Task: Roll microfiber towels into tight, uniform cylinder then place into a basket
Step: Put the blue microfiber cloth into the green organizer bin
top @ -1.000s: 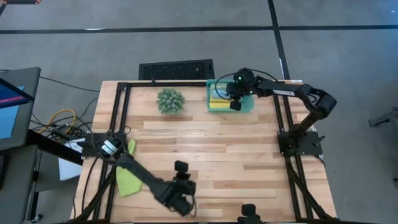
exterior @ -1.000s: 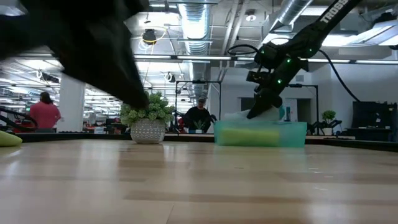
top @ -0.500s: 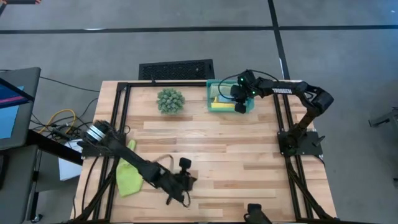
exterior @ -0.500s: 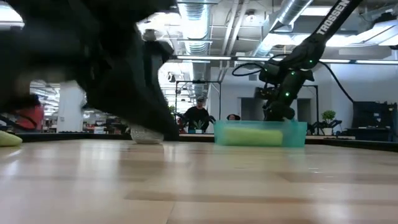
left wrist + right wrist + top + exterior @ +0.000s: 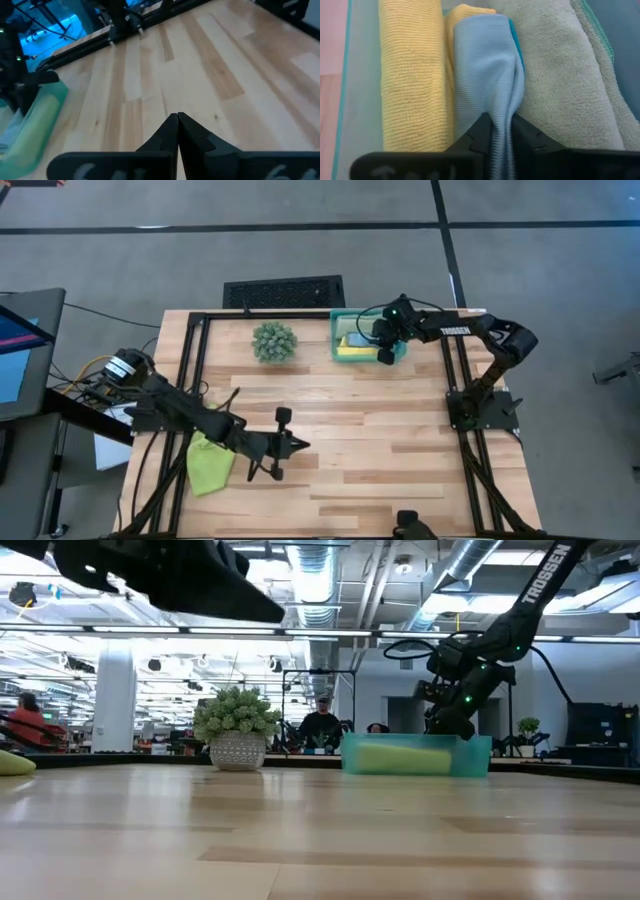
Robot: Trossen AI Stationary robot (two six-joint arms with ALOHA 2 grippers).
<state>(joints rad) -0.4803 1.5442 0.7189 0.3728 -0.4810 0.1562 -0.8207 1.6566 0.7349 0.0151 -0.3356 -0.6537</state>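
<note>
The basket [image 5: 345, 356] is translucent teal. Inside it, the yellow towel [image 5: 410, 80] shows fine ribbing, the light blue towel [image 5: 482, 70] a finer rib with a darker teal edge, and the sage towel [image 5: 560, 75] a nubby pile with a teal hem. A lime green towel [image 5: 208, 464] lies on the pale wood-plank table [image 5: 380, 440]. The plant ball [image 5: 274, 341] is dusty green, its pot [image 5: 237, 751] white and dimpled. The grille [image 5: 283, 291] is black, as are both arms.

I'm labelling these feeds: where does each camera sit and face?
High: overhead, straight down; both arms, translucent teal plastic basket.
Low: table height, facing the room; right arm at the basket.
Left wrist: over bare wood; shut left gripper.
Right wrist: into the basket; right gripper pinching the light blue towel.
All four show the basket.
</note>
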